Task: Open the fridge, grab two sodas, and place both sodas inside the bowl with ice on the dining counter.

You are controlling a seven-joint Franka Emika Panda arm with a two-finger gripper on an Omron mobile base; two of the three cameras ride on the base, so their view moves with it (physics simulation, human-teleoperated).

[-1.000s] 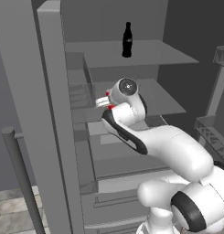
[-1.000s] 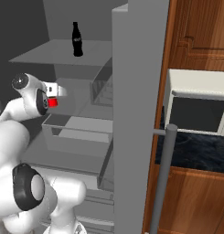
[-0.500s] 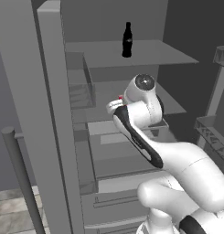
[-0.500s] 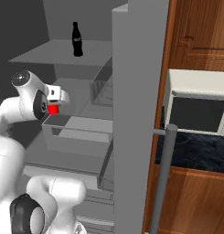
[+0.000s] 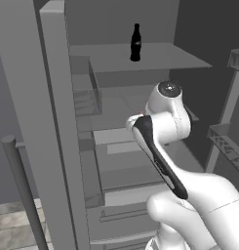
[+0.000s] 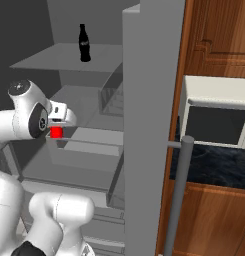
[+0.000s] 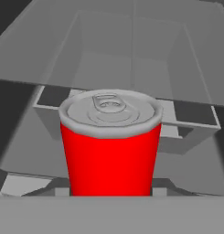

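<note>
**Q:** With both fridge (image 5: pixel 52 122) doors swung wide, what sits where, going left to right?

**A:** At the far left of the left base view stands the open left door, its vertical bar handle (image 5: pixel 24 190) in front of it. Inside, a black soda bottle (image 5: pixel 135 43) stands upright on the top shelf (image 5: pixel 155 58), close to that shelf's front edge and near the middle of its width. Below it lie a second shelf and clear drawers (image 5: pixel 121 161).

**Q:** And the arm?

**A:** It rises in front of the drawers. In the right base view the gripper (image 6: pixel 56 131) hangs at the left, in front of the middle shelf's front edge, with a red soda can (image 6: pixel 56 132) between its fingers. The can is clear of any shelf.

**Q:** Is the can really gripped?

**A:** The hand view shows the can (image 7: pixel 111 146) upright and very close, its silver top and pull tab facing the camera, with the jaws clamped on its lower sides. Behind it is a grey fridge bin (image 7: pixel 131 68).

**Q:** What lies further right?

**A:** In the right base view, the open right door (image 6: pixel 151 125) stands edge-on with its bar handle (image 6: pixel 176 195) in front. Beyond it, a white microwave (image 6: pixel 216 117) sits on a dark marbled wall counter (image 6: pixel 214 167), with brown wood cabinets (image 6: pixel 219 35) above and below.
</note>
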